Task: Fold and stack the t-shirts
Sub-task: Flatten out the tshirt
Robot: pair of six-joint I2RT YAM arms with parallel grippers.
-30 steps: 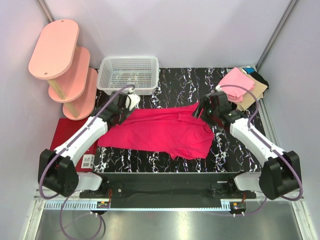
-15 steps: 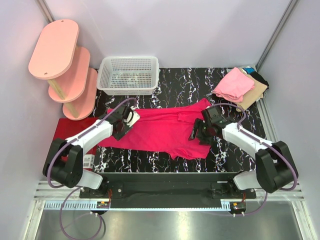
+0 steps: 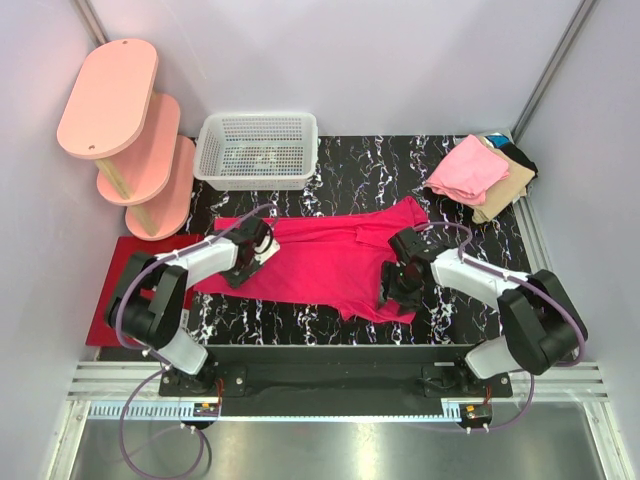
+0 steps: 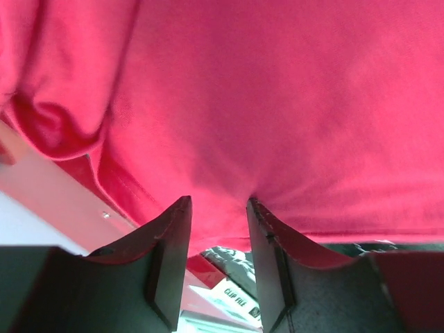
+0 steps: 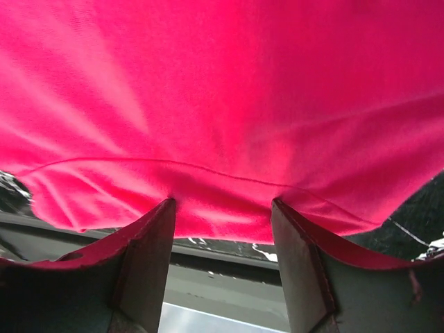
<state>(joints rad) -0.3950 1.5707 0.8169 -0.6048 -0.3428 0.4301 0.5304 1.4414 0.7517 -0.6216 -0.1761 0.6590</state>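
T-shirt [image 3: 320, 265], magenta-red, spread flat — edges perhaps rumpled

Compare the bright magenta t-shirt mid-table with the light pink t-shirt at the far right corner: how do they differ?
The magenta t-shirt lies spread out; the light pink t-shirt is folded small. The magenta one rests directly on the table; the pink one tops a pile of folded clothes. The left gripper and right gripper are at the magenta one, neither at the pink. Both are soft cloth.
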